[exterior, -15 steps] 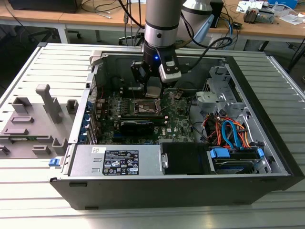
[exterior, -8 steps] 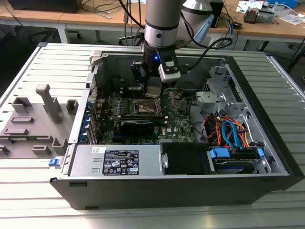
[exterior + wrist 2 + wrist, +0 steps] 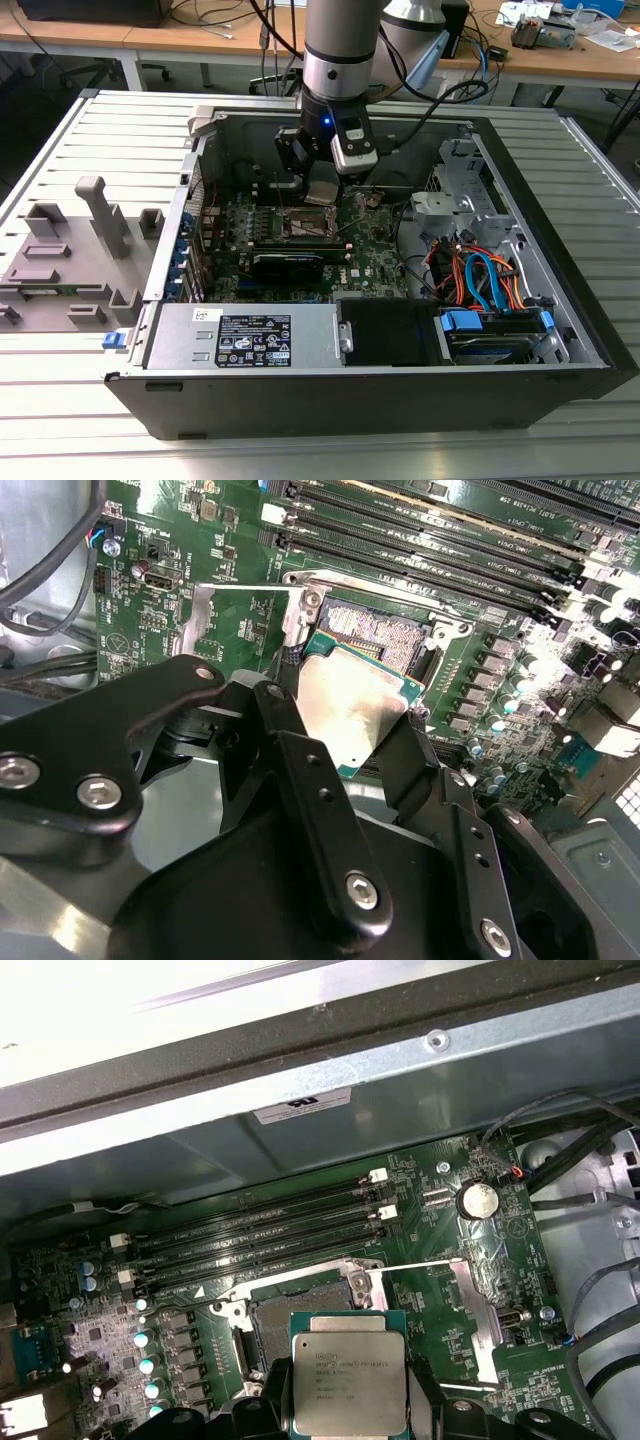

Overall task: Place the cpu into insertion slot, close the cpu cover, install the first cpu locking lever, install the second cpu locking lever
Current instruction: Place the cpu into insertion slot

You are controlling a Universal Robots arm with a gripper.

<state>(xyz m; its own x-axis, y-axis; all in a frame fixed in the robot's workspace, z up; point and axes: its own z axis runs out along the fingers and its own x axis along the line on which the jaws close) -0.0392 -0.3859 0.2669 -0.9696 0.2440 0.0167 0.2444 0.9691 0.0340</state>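
Dull silvery metal cpu [image 3: 348, 1385], matt black hand [image 3: 350, 735], glossy green circuit board [image 3: 415, 1175]

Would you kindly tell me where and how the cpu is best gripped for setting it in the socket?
By two opposite side edges, from above its metal top, as the pincer holds the cpu now. It is a thin flat square, so the edges probably give the only purchase, and the underside is left free to face the insertion slot.

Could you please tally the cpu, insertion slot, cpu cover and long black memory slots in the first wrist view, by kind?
cpu: 1
insertion slot: 1
cpu cover: 1
memory slots: 4
Total: 7
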